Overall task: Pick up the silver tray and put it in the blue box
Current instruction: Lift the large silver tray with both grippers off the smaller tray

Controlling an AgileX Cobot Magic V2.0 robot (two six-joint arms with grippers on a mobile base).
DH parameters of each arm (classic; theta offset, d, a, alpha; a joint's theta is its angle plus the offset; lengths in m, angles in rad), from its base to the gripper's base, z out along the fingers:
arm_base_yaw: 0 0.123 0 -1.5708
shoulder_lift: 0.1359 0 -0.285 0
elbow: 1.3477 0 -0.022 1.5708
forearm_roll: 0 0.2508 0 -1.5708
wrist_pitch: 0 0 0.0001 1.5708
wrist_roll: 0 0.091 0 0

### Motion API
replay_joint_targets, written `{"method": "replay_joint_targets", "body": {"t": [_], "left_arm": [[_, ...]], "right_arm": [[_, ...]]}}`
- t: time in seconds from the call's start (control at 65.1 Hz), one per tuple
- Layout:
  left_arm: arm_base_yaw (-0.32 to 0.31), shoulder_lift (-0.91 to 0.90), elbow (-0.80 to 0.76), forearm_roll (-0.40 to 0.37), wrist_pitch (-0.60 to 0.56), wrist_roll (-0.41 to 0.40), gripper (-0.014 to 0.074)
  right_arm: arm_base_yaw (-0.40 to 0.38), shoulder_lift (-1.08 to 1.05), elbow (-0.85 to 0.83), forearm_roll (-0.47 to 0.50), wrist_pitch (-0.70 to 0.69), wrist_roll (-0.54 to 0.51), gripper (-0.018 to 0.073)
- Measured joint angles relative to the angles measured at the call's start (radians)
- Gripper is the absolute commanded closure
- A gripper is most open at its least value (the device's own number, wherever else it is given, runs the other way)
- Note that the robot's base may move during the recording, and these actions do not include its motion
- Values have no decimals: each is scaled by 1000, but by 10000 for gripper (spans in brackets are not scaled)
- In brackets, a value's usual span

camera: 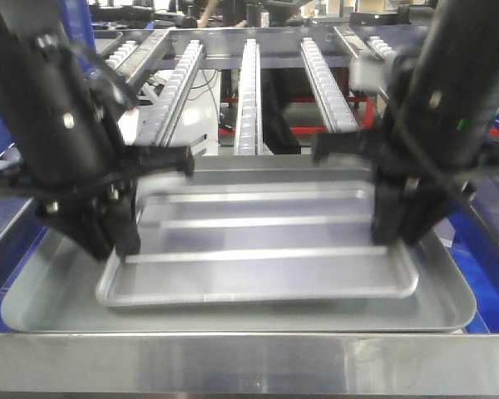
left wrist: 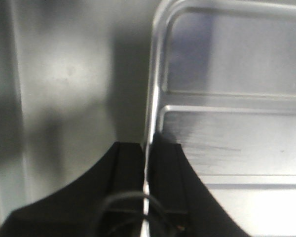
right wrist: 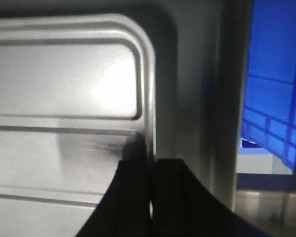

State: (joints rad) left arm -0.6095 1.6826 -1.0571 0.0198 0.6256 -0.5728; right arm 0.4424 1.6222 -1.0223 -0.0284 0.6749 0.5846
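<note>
I see the front view low over the bench's [camera: 249, 366] near edge; wrist views close, downward, each on a silver tray [camera: 266, 274] end rim.

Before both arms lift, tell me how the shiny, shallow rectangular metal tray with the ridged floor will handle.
The shiny rectangular metal tray is probably stiff, since its ridged floor and raised rim look rigid. It is likely slippery: the left gripper and right gripper pinch only its thin polished rim. It may tilt onto the dull grey tray beneath if the arms rise unevenly.

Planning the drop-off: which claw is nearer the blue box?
Right. The right claw pinches the silver tray beside the blue box; the left claw pinches its opposite rim.
</note>
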Motion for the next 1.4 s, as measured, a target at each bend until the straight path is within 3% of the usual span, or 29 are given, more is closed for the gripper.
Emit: {"method": "replay_joint_targets", "body": {"t": [0.23, 0.384, 0.507, 0.676, 0.952, 1.259, 1.397], "left_arm": [[-35, -108, 0, 40, 64, -76, 611], [-115, -180, 6, 192, 138, -260, 610], [-189, -244, 29, 268, 195, -354, 598], [-254, -315, 68, 282, 238, -398, 598], [-387, -401, 148, 299, 254, -465, 597], [-404, -411, 156, 308, 259, -477, 598], [-477, -413, 156, 326, 280, -479, 598]], "right_arm": [[28, -123, 0, -36, 58, 76, 487], [117, -198, 10, -129, 114, 202, 487], [200, -255, 49, -206, 140, 305, 487], [294, -349, 127, -244, 157, 388, 487], [379, -457, 202, -285, 195, 500, 487], [390, -463, 203, -296, 197, 522, 487], [390, -463, 205, -306, 224, 522, 487]]}}
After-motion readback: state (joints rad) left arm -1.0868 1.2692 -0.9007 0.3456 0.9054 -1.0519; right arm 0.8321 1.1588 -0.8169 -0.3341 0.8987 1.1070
